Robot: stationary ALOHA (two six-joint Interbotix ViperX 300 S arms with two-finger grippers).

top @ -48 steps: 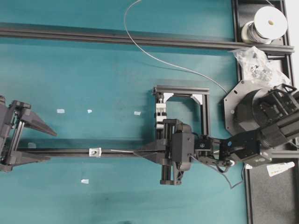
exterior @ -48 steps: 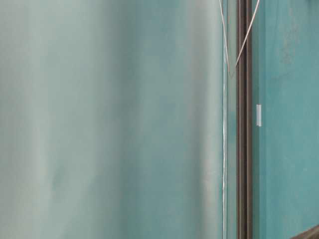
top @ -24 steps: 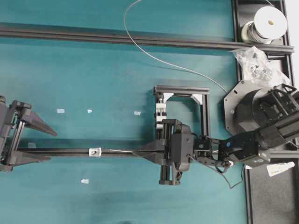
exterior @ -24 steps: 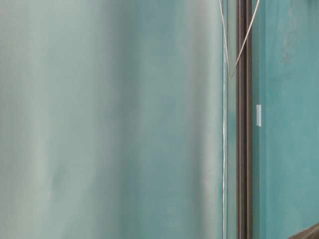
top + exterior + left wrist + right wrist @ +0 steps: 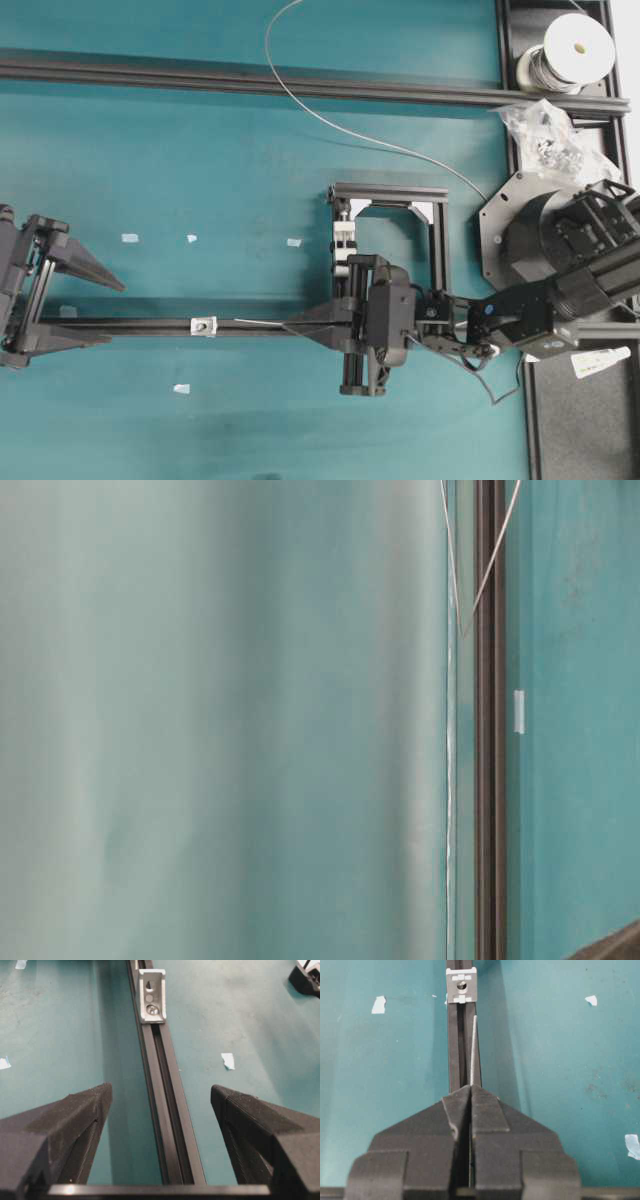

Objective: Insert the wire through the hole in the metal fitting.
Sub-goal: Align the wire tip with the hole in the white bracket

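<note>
The right gripper [image 5: 471,1091] is clamped on the wire [image 5: 473,1055], its two black fingers pressed together with only a thin seam between them. In the right wrist view the straight free end of the wire sticks out from the fingertips and runs forward along the black rail [image 5: 454,1050], tilting slightly to the right of the rail's groove. Its tip stops short of the metal fitting [image 5: 462,985], which sits on the rail well ahead of the gripper. The hole [image 5: 462,984] shows as a small dark dot at the fitting's centre; the wire tip lies below and slightly right of it, not touching.

In the overhead view the same free end [image 5: 262,323] stretches leftward from the right gripper [image 5: 290,328] toward the fitting [image 5: 204,325], with a short gap left between tip and fitting. The rest of the wire arcs up across the teal counter [image 5: 200,160] and curves off the top edge of the frame.

The left gripper [image 5: 95,312] stands at the left end of the rail with its fingers spread wide, holding nothing. In the left wrist view its fingers [image 5: 75,1125] straddle the rail [image 5: 170,1125] without touching it, and the fitting [image 5: 151,996] lies further along the rail, well apart from them
</note>
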